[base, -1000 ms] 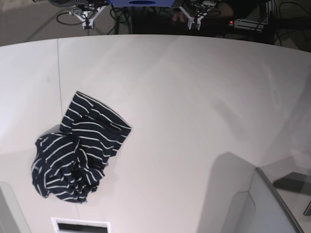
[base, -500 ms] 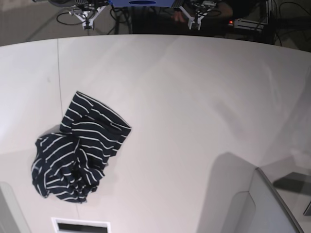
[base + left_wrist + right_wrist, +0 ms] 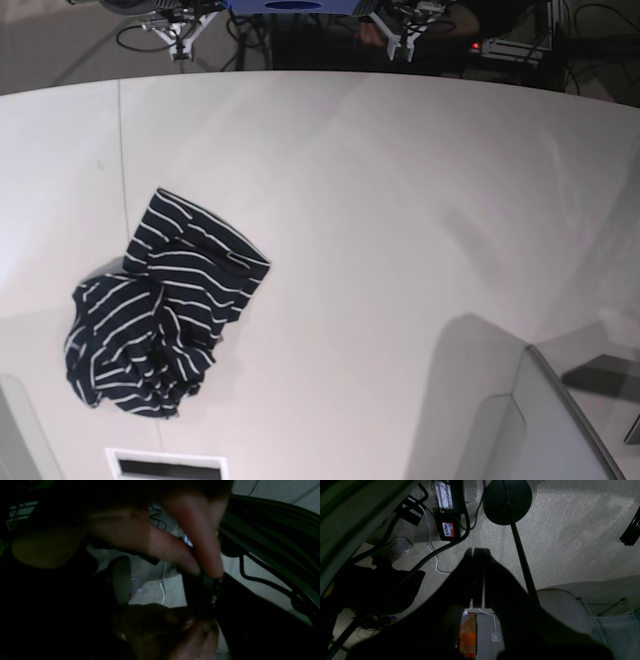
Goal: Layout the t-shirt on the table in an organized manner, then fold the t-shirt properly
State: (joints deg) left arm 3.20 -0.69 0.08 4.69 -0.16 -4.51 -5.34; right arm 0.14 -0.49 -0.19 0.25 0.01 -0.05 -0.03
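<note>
The t-shirt (image 3: 160,320), dark with thin white stripes, lies crumpled in a heap at the left of the white table (image 3: 400,220). Both arms hang beyond the table's far edge, well away from the shirt. My right gripper (image 3: 473,551) is shut with nothing in it and points at the carpeted floor; in the base view it shows as the right gripper (image 3: 180,40). The left wrist view is dark. There my left gripper (image 3: 160,585) stands open, and a person's hand (image 3: 200,542) holds one of its fingers (image 3: 200,590). The base view shows the left gripper (image 3: 403,40) at the top.
A grey box-like shape (image 3: 545,420) rises at the table's near right corner. A white slotted part (image 3: 165,465) sits at the near edge, and a thin seam (image 3: 121,150) runs down the table's left. Beneath the arms are cables, a lamp stand (image 3: 507,502) and a labelled box (image 3: 448,528).
</note>
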